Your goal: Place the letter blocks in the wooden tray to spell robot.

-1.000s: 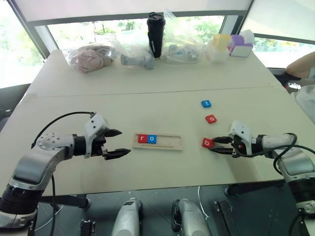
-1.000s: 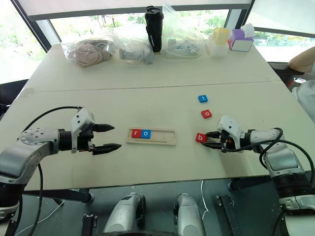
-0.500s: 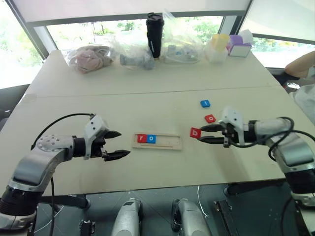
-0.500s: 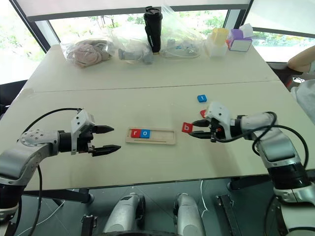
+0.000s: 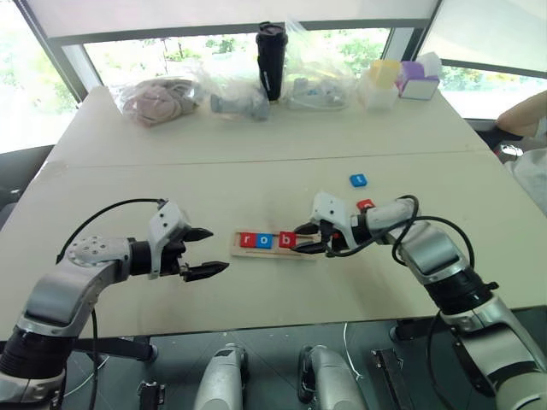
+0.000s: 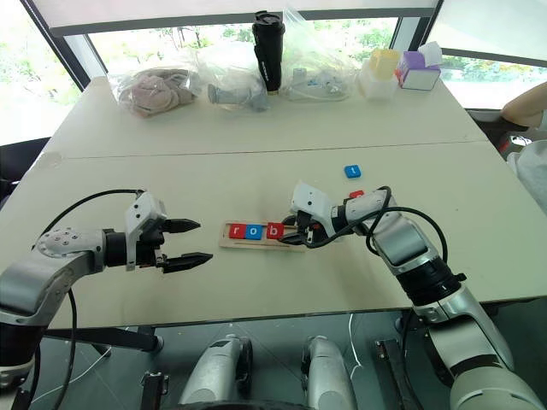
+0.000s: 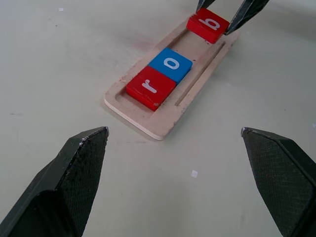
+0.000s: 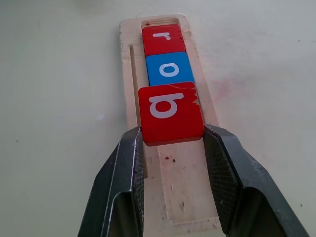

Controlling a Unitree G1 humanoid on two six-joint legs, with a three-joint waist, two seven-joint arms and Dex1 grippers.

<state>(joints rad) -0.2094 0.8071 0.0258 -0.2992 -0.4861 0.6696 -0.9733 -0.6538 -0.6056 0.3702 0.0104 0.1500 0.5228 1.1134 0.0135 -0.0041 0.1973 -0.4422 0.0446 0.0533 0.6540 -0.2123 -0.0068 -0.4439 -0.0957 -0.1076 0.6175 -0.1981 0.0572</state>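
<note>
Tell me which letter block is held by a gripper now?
The red b block, clamped in the right gripper over the wooden tray. The r and blue o lie free in it.

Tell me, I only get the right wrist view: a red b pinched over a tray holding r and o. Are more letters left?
Observer: Yes. A blue t lies on the table beyond the right arm.
Operator: Only that one?
Observer: A red tile peeks out behind that arm; its letter is hidden.
Operator: What's the other arm doing?
Observer: The left gripper hovers open, left of the tray, holding nothing.
</note>
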